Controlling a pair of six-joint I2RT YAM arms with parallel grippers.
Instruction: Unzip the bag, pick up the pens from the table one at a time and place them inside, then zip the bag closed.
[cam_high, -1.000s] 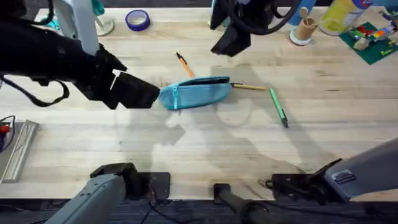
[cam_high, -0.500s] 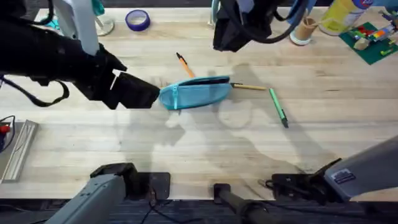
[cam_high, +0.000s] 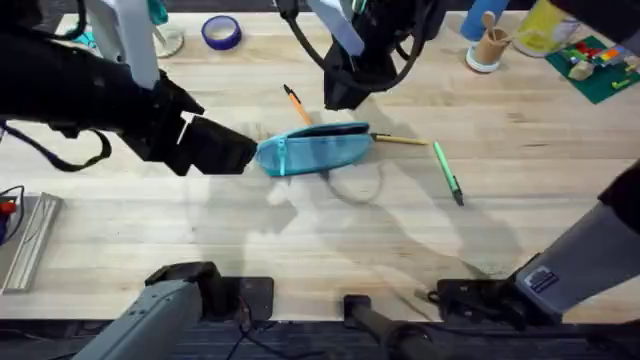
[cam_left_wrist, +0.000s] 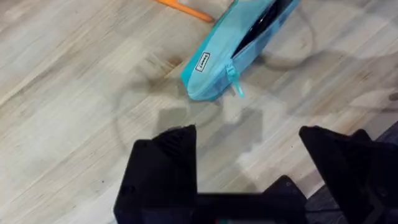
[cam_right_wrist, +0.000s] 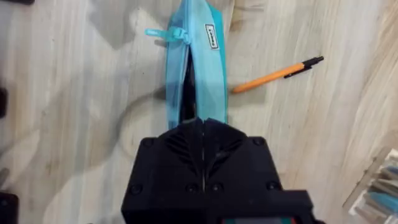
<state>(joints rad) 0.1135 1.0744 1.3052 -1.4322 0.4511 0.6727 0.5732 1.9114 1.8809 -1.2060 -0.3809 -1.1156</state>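
Your bag (cam_high: 315, 148) lies mid-desk (cam_high: 300, 240), zipper open, interior dark (contents can't be told). Three pens are out: orange (cam_high: 295, 103) behind it, yellow (cam_high: 402, 140) touching its right end, green (cam_high: 448, 173) further right. Its small label is unreadable. Left jaws (cam_left_wrist: 249, 155) gape wide beside it; right jaws (cam_right_wrist: 202, 134) are closed above it.

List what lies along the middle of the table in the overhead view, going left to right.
Left pincer → bag → yellow pen → green pen.
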